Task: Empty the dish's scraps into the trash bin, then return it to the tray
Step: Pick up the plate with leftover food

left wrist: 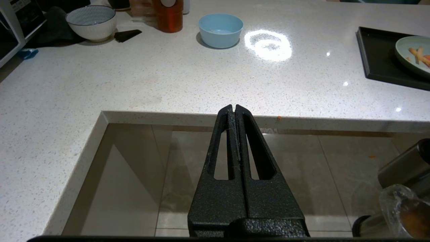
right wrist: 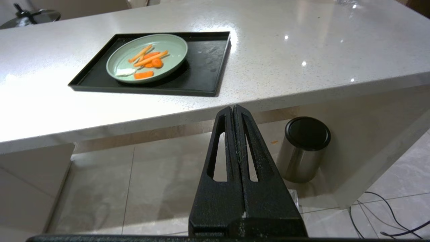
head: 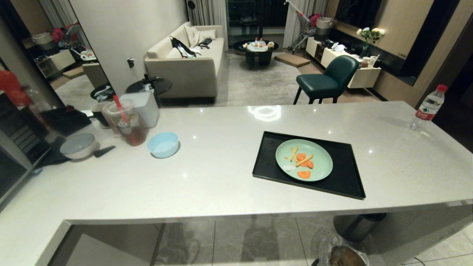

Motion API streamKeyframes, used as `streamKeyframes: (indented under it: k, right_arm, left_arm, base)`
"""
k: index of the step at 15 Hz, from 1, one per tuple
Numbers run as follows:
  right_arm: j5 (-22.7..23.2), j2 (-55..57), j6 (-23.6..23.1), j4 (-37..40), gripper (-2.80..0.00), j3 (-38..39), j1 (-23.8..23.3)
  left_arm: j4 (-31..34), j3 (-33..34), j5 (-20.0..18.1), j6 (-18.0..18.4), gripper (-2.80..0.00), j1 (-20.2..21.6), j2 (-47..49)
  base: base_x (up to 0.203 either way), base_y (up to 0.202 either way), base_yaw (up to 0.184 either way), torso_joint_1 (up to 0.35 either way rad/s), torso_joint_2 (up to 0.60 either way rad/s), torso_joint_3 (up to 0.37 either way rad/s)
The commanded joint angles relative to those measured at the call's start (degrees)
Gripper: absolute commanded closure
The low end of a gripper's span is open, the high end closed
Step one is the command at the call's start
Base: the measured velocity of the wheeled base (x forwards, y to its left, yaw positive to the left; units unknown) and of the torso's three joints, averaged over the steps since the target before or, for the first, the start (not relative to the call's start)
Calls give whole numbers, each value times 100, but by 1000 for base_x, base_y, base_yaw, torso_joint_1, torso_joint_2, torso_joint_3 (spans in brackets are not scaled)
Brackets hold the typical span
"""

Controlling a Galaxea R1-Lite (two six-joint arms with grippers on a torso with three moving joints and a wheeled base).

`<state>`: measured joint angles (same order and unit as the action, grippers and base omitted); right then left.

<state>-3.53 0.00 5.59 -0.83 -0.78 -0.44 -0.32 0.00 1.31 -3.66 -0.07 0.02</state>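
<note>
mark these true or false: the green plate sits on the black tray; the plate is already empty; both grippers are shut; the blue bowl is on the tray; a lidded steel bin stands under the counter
1. The green plate sits on the black tray: true.
2. The plate is already empty: false. Carrot slices and pale sticks lie on it.
3. Both grippers are shut: true. The left gripper and right gripper have fingers pressed together, holding nothing.
4. The blue bowl is on the tray: false. It stands on the bare counter, apart from the tray.
5. A black-lidded steel bin stands under the counter: true.

closed right pincer (right wrist: 234,108), dish (right wrist: 147,57) on tray (right wrist: 205,70)
</note>
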Motion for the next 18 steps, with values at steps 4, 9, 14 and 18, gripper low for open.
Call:
streamKeyframes:
  k: [4,9,14,18]
  right_arm:
    - [727,186,-158,137,0,-727,12]
    - [747,1630,-199,384,0,-1815,10]
    - [738,3608,-201,516,0,-3068,7]
    - [732,5148,-206,532,0,-3596,15]
  left_arm:
    - [-3,0,1,-3,0,-1,6]
    - [-3,0,1,-3,0,5,6]
    - [-3,0,1,-3,0,-1,6]
    - [-3,0,1,-3,0,-1,6]
  base:
    - [0,0,0,0,0,0]
    - [0,0,0,0,0,0]
    - [0,0,0,0,0,0]
    - [0,0,0,0,0,0]
